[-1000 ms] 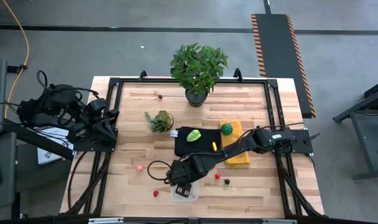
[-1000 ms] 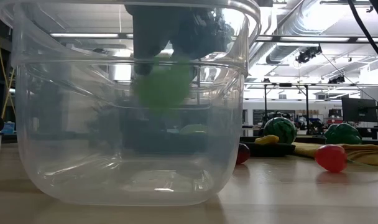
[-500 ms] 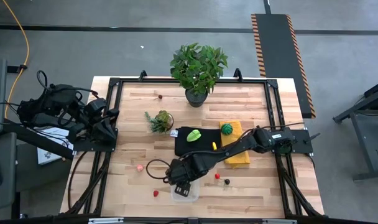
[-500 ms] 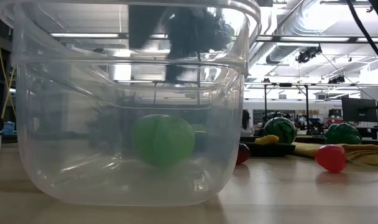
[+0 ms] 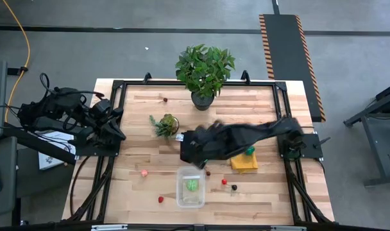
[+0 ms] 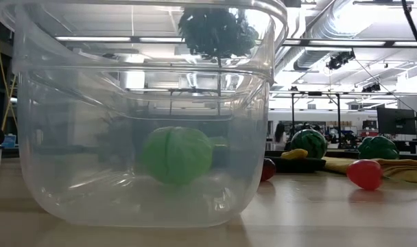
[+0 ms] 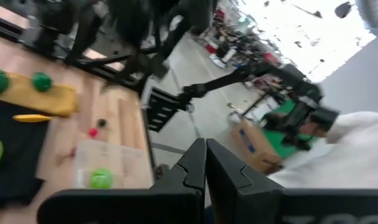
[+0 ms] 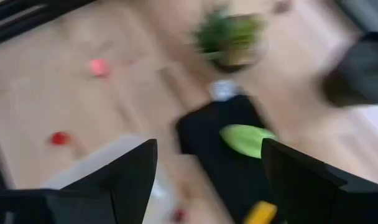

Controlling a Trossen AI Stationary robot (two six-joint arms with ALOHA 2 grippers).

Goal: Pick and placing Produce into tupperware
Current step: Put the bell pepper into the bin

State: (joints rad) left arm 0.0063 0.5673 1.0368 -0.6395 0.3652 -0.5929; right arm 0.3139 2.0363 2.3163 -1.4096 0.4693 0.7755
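Observation:
The clear tupperware (image 5: 190,188) stands near the table's near edge and fills the low view (image 6: 30,137). A round green piece (image 6: 175,154) lies on its floor (image 5: 192,185). My right gripper (image 8: 207,180) is open and empty, blurred, over the black cloth (image 5: 185,147) beyond the container. The lime-green piece (image 8: 248,140) lies on that cloth ahead of it. More produce lies on the wood: a pink piece (image 5: 144,172), red pieces (image 5: 160,199) (image 5: 224,181) and a dark one (image 5: 233,187). My left gripper (image 7: 206,168) is shut at the table's left edge (image 5: 118,131).
A folded yellow cloth (image 5: 244,163) carries a green piece (image 5: 249,151). The small succulent (image 5: 166,124) and the large potted plant (image 5: 203,70) stand farther back. The low view shows a watermelon piece (image 6: 308,143) and a red piece (image 6: 365,173) to the container's right.
My right gripper let go of the round green piece inside the tupperware, and the piece fell to the container's floor. The gripper then rose out of the container and swung toward the far edge, over the black cloth.

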